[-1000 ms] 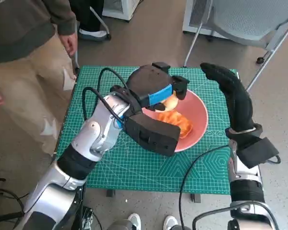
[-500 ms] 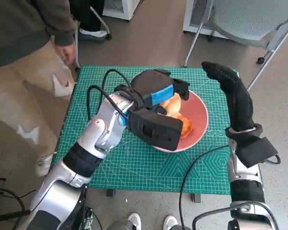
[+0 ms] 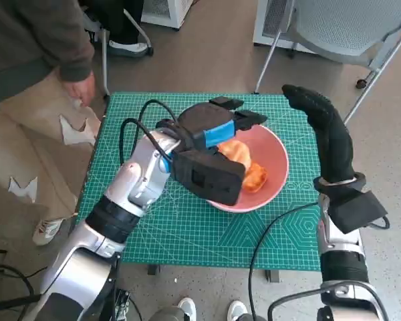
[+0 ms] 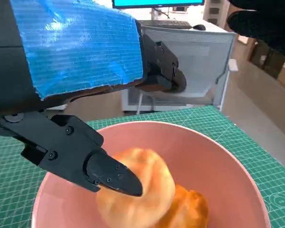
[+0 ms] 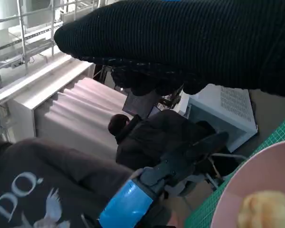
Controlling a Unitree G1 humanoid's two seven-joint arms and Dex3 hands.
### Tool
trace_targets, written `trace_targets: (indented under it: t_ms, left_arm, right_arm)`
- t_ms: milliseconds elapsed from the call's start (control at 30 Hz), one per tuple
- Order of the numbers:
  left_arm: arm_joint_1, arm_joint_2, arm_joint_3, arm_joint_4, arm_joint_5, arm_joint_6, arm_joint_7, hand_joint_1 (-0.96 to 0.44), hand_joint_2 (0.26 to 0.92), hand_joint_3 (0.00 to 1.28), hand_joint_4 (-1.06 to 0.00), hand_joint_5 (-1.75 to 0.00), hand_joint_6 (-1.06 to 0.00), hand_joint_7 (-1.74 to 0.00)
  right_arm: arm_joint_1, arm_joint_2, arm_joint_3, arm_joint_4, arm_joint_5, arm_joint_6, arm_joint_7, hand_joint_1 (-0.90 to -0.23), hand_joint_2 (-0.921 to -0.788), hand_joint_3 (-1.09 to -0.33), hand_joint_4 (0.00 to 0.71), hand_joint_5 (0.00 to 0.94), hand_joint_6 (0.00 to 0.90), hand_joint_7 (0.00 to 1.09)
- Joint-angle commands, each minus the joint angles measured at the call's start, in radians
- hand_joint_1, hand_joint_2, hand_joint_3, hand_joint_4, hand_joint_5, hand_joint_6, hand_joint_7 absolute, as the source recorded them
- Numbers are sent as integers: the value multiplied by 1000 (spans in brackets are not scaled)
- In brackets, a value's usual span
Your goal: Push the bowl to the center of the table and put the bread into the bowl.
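Near the table's (image 3: 154,234) middle, bread (image 4: 135,192) lies in the bowl (image 3: 274,157), soft and light; left hand (image 3: 210,127) fingers (image 4: 109,173) spread, above it; right hand (image 3: 324,130) open.

Bowl (image 3: 271,155) smooth matt pink plastic; bread (image 4: 135,192) soft, crusty; right hand (image 3: 324,137) knitted cloth; mat (image 3: 187,234) matt, gridded.

Silver forearms; blue-taped black left hand (image 3: 210,124); knit-gloved right hand (image 3: 324,130).
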Motion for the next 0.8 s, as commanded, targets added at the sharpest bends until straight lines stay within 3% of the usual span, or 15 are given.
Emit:
trace_targets:
  t_ms: [33,400,600,800]
  left_arm:
    - [-20,19,69,69,-96,-95,19,-576,838,16,0,1,-196,0]
    - [31,-6,309,237,-480,-330,-75,-648,914,81,1,1,-174,-6]
    - [57,-52,420,292,-676,-442,-168,-689,920,200,1,1,-193,-14]
    - [115,-90,495,251,-794,-558,-193,-707,921,345,1,1,-196,-13]
  right_arm:
    - [4,2,4,6,-12,9,-4,-692,-921,-858,150,3,-1,389]
    - [-1,3,6,-26,0,15,5,-711,-921,-855,150,2,-1,389]
    - [-9,3,6,-39,14,22,18,-708,-921,-851,150,2,-1,388]
    - [-27,7,10,-61,14,27,22,-716,-921,-848,150,2,-1,388]
